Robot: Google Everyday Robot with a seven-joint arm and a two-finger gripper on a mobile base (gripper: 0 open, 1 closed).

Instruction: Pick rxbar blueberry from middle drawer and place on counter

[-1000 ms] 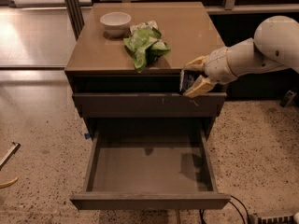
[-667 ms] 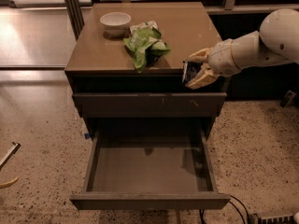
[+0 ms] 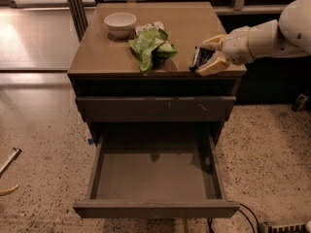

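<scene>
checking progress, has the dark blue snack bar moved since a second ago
Yes. Held in the pincer, the dark blue snack bar has risen from below the front edge of the glossy tan counter to just above it.

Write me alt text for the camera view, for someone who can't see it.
Reaching in from the right, a white robot arm's gripper holds the rxbar blueberry at the front right edge of the counter. A white bowl and green snack bags sit farther left on it. Below, the middle drawer is pulled open.
</scene>
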